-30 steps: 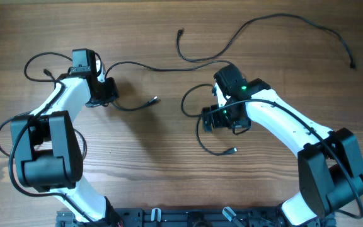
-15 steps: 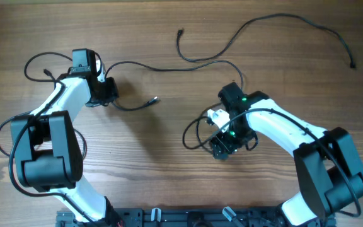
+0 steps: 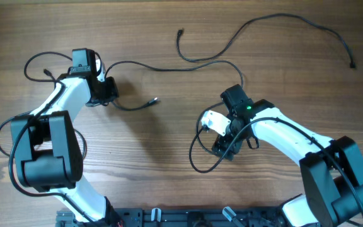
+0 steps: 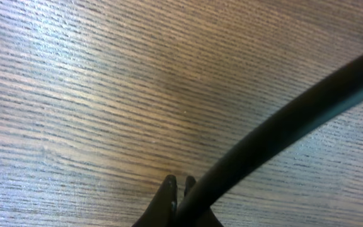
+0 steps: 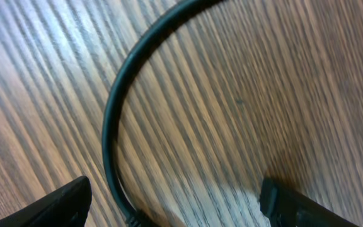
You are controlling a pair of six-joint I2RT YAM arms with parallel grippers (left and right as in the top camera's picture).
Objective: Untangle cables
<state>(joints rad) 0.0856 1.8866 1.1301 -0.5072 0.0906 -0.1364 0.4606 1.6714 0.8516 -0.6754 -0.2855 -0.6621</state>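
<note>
Since a second ago the right pincer [image 3: 222,146] has swung towards the robot's base and turned, but the looped cable [image 3: 191,157] beside it has stayed put and only the arm's own lead has moved along with the pincer; the left arm and its cable lie as they did.

The right pincer stands wide open. In the right wrist view its two dark fingers [image 5: 58,203] sit at opposite bottom corners with bare wooden worktop [image 3: 156,157] between them. The looped cable curves across that gap and runs down close beside the left-hand finger. Neither finger is pressed onto it, so nothing is held. From overhead, the right arm's own lead bulges out just to the left of this pincer and on its base side, hanging above the wood.

Well to the left of the right pincer, the left pincer [image 3: 112,93] is fully closed. In the left wrist view its fingertips [image 4: 171,189] meet, and a held cable [image 3: 169,69] comes out from between them. Overhead, that cable runs from the left pincer in a long shallow arc back towards the right pincer and goes out of sight under the right arm. Whether it joins the looped cable cannot be told. Its short free end, tipped with a silvery plug [image 3: 155,99], lies between the two pincers, nearer the left one.

A third cable [image 3: 252,21] lies well beyond the right pincer on the far side, apart from both arms
</note>
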